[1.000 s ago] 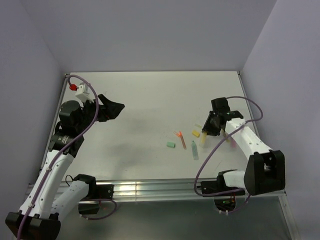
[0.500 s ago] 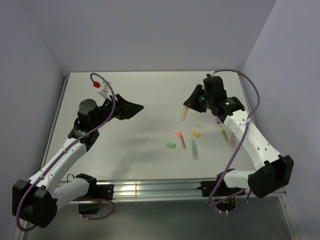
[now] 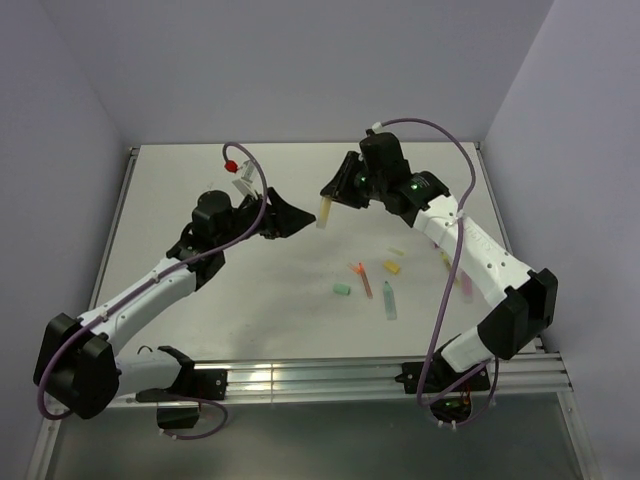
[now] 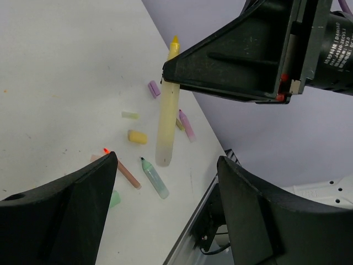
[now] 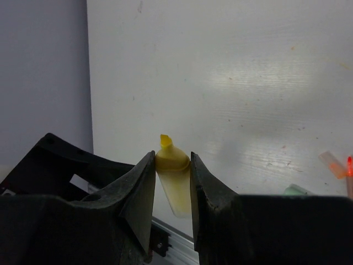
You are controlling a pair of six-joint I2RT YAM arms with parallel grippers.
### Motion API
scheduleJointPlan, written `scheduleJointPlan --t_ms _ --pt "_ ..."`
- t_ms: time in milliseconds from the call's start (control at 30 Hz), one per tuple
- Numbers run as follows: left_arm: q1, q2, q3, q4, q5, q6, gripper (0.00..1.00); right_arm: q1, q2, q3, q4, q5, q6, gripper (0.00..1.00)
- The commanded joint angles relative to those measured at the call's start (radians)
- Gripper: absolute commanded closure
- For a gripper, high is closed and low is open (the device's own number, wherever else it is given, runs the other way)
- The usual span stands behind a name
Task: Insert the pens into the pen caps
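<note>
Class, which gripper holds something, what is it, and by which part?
The right gripper pinches the yellow pen just below its tip, the body hanging free. The left gripper is open and holds nothing.

White "DAMIAO" lettering on the black motor housing (image 4: 336,38) behind the right tool (image 4: 172,74)

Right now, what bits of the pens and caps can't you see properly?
Left wrist view: the other arm's black fingers cover a stretch of the yellow pen just below its tip.
Right wrist view: the orange pen is cut off by the right edge, so only its tip shows.
Top view: the yellow cap is too small to show which end is open.
</note>
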Motion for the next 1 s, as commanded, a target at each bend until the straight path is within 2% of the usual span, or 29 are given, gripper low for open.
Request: scheduleJointPlan --t_ms 0,600,700,800,933,967 --pt "-0.011 0.017 0.055 0.045 -0.025 0.022 0.22 0.038 0.014 0.069 0.044 0.011 0.037 1.00" --pt "-0.015 0.028 0.061 0.025 -0.040 0.032 0.29 0.135 0.095 0.152 0.075 0.002 0.090 1.00" --pt "-0.013 0.028 0.064 0.018 -0.042 0.035 0.32 0.146 0.106 0.163 0.073 -0.001 0.091 1.00" --pt "-0.015 0.023 0.062 0.015 -0.046 0.037 0.39 0.153 0.115 0.169 0.070 -0.003 0.088 1.00" --pt "-0.015 0.020 0.069 0.006 -0.043 0.040 0.55 0.160 0.126 0.169 0.067 -0.003 0.083 1.00" --pt "-0.015 0.022 0.070 0.001 -0.043 0.040 0.68 0.161 0.126 0.164 0.067 0.002 0.083 1.00"
